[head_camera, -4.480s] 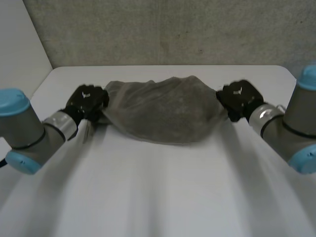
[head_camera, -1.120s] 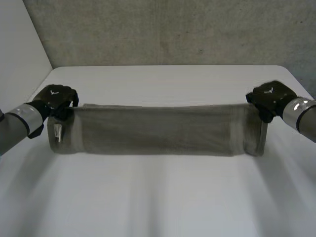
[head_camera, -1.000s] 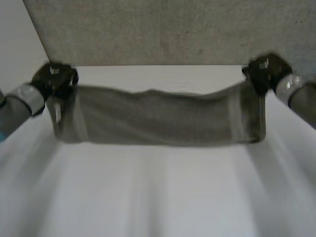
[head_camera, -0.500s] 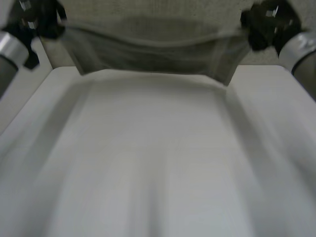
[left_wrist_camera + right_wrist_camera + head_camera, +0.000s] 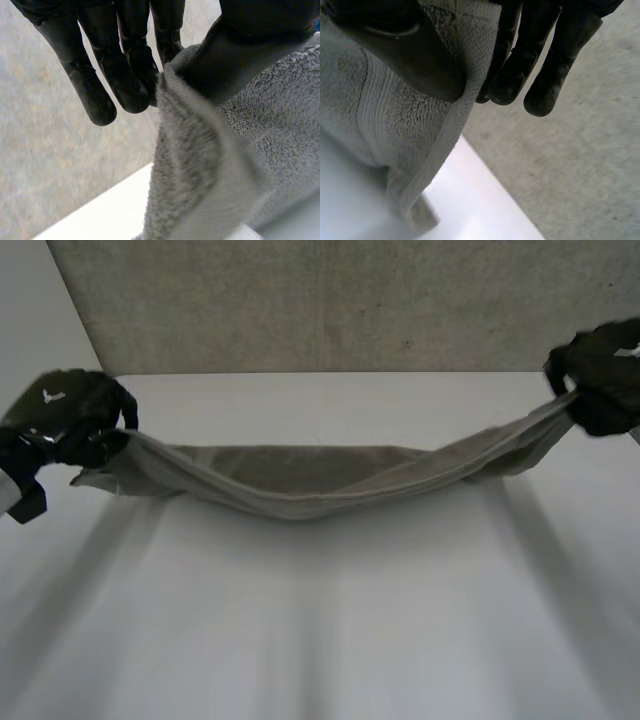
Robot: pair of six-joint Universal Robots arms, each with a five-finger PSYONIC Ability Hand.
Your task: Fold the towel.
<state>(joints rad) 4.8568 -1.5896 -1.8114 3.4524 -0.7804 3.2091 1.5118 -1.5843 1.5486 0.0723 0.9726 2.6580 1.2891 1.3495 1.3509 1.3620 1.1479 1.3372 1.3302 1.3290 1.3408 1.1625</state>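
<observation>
Back down from overhead, pinching towel ends: left robot hand at 9 o'clock, right robot hand at 2; folding seemingly unstarted.

Looped terry-cloth towel; smooth matt white table.

There is one long grey terry-cloth towel. There are two black mechanical hands, the left hand and the right hand (one at each end of the towel, each pinching it between thumb and fingers). There is one smooth white table under them, and one speckled grey wall runs behind its far edge.
</observation>
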